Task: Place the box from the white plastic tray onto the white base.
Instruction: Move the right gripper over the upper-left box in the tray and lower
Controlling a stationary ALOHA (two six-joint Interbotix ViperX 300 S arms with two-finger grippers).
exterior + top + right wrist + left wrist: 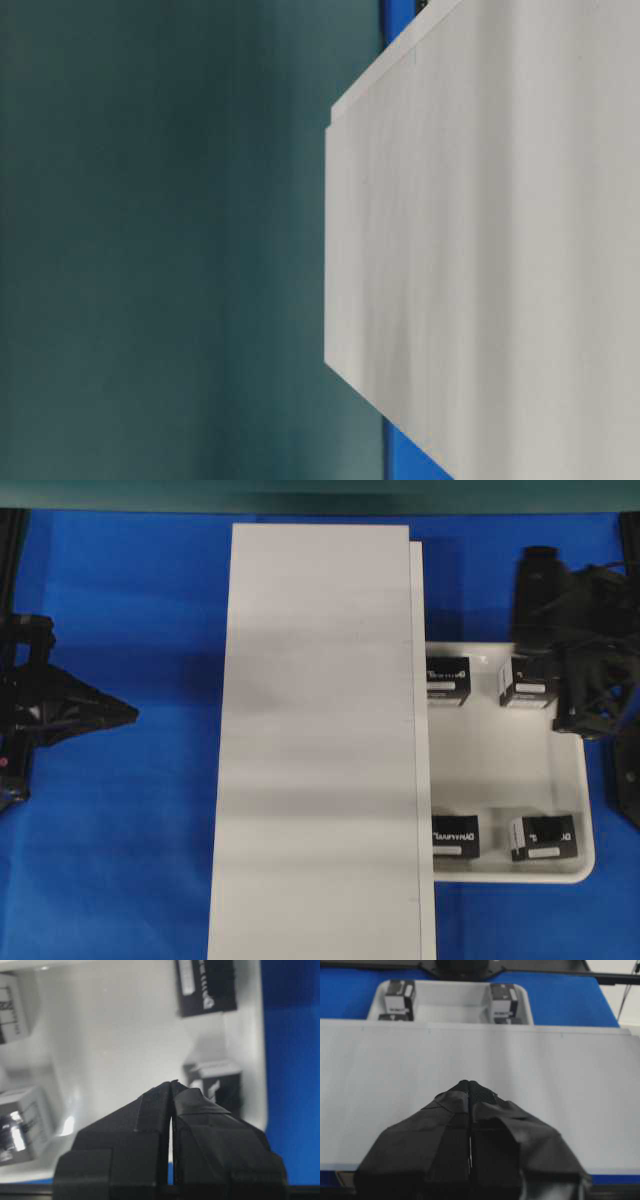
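Observation:
The white base [320, 740] lies lengthwise down the middle of the blue table and also shows in the left wrist view [480, 1055]. The white plastic tray [510, 770] sits to its right, partly tucked under its edge. Several black boxes lie in the tray: two at the far end [448, 680] [528, 680] and two at the near end [455, 837] [543, 837], with white lettering on top. My right gripper [562, 723] [172, 1082] is shut and empty, above the tray's right rim beside a far box [217, 1085]. My left gripper [130, 715] [470, 1082] is shut and empty, left of the base.
Blue table surface [130, 860] surrounds the base and tray. The table-level view shows only a corner of the base [500, 230] against a dark green backdrop. The right arm's black body [545, 580] stands beyond the tray's far end.

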